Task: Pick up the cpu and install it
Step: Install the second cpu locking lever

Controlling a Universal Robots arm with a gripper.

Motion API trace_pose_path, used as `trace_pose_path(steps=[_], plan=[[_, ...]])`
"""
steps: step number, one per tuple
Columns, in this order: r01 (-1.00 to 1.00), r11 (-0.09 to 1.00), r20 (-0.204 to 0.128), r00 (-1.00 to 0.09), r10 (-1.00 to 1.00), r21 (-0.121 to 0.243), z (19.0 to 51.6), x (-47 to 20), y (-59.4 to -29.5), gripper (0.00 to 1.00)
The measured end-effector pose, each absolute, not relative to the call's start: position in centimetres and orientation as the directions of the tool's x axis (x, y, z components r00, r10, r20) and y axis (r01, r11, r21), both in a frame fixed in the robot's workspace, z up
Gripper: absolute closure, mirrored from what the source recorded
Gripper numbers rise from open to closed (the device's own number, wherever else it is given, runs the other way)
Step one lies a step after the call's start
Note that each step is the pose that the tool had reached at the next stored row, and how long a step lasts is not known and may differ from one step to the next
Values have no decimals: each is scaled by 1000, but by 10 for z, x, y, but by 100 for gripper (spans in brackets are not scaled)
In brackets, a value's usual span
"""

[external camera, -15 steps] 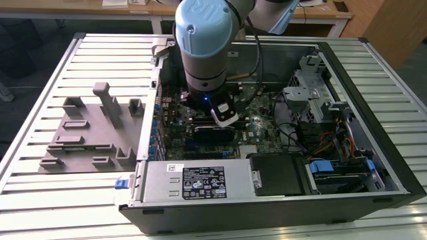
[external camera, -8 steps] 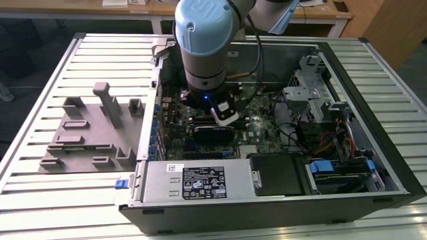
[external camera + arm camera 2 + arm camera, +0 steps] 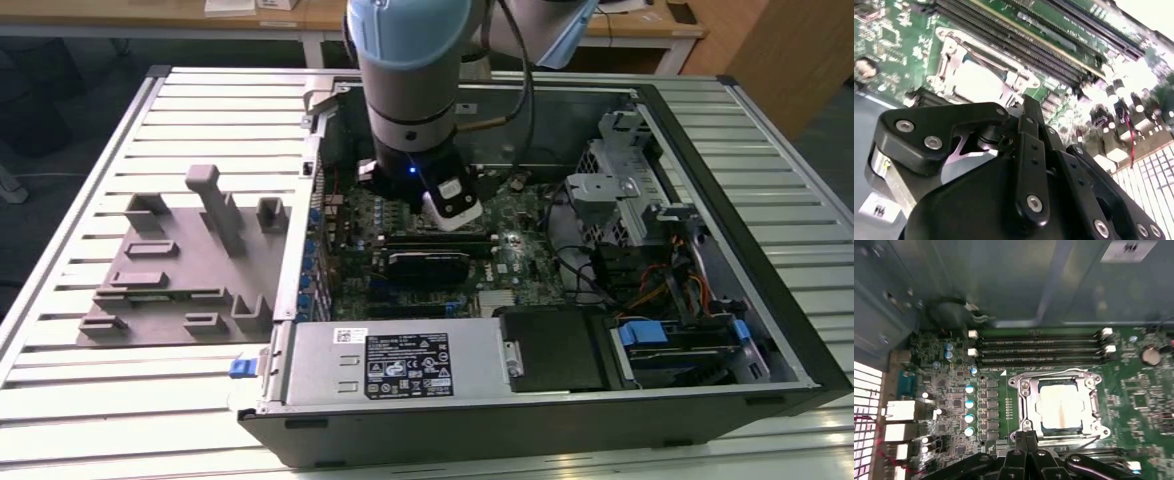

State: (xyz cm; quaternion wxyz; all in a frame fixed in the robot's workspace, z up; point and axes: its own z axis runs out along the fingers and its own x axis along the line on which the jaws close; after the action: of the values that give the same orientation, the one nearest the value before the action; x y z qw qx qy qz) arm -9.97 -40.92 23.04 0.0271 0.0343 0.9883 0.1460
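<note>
A slatted pale metal counter [image 3: 80, 380] is seen in the exterior view, with wooden desks [image 3: 267, 15] behind it at the far edge of the room. An open computer case [image 3: 747, 330] is laid flat on the counter, and a grey plastic fixture tray [image 3: 174, 270] is set just beside it, toward the exterior view's left. The arm [image 3: 414, 70] is lowered into the case over the green motherboard [image 3: 1149, 390]. A silver power supply [image 3: 387, 365] is mounted along the near wall of the case. Rows of black memory slots [image 3: 1039, 350] are seen next to the socket [image 3: 1026, 390] in the first wrist view.

The cpu [image 3: 1061, 405] is seated inside the socket's metal frame, its flat square top shown pale and shiny, washed bright by glare; in the second wrist view it [image 3: 979, 82] appears as a white patch within the frame. The tool [image 3: 1026, 437] is held just beside the socket's edge, apart from the cpu, with its black fingers [image 3: 1029, 150] drawn close together and nothing grasped between them.
</note>
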Motion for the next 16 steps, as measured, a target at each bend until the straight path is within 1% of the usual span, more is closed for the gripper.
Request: trace_pose_path(steps=[4, 9, 16], plan=[[60, 955, -44, -996, 76, 290, 246, -99, -409, 89], [64, 956, -39, -996, 78, 286, 253, -93, -409, 89], [85, 966, -30, -995, 96, 245, 253, -88, -409, 89]])
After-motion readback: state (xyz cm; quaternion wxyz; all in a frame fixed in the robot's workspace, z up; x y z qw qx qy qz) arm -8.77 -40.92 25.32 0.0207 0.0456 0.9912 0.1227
